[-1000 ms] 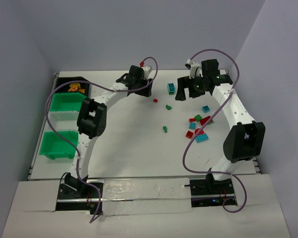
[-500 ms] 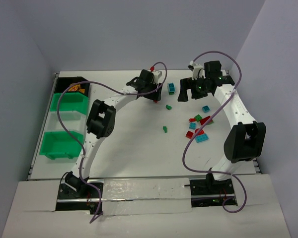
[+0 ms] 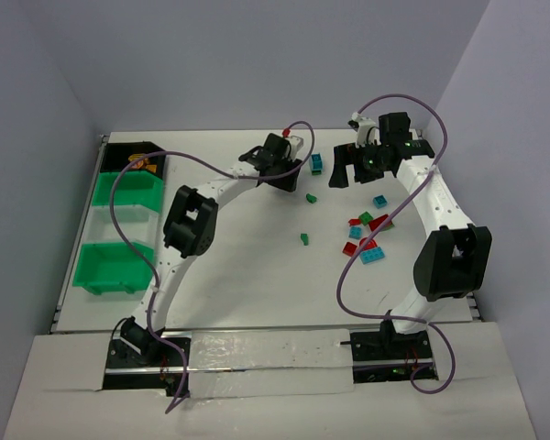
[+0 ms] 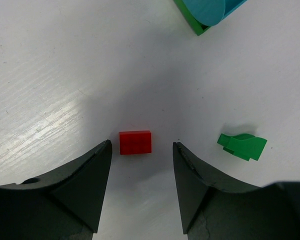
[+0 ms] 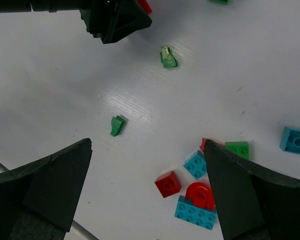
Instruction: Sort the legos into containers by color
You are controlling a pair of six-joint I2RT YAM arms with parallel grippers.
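**Item 1.** My L pincer [image 4: 141, 149]: black, two fingers, pointing down at the white table [image 4: 50, 75]. Jaws part-spread, nothing held.

**Item 2.** Small red rectangular plastic brick [image 4: 135, 142]: flat on table btwn my L fingers. Gap on each side, touching neither.

**Item 3.** Small green plastic wedge brick [image 4: 242, 146]: on table just outside one L finger, apart from it.

**Item 4.** My R pincer [image 5: 147, 144]: black, jaws wide, empty, above table.

**Item 5.** Loose cluster below R pincer:
- red square brick [image 5: 168, 183]
- teal square brick [image 5: 195, 165]
- green square brick [image 5: 238, 149]
- red round piece [image 5: 200, 194] atop teal flat plate [image 5: 190, 212]

**Item 6.** Bins, far-L table edge, well apart from both pincers: black plastic bin [image 3: 119, 151] at back, bright green plastic bins [image 3: 124, 191] nearer.
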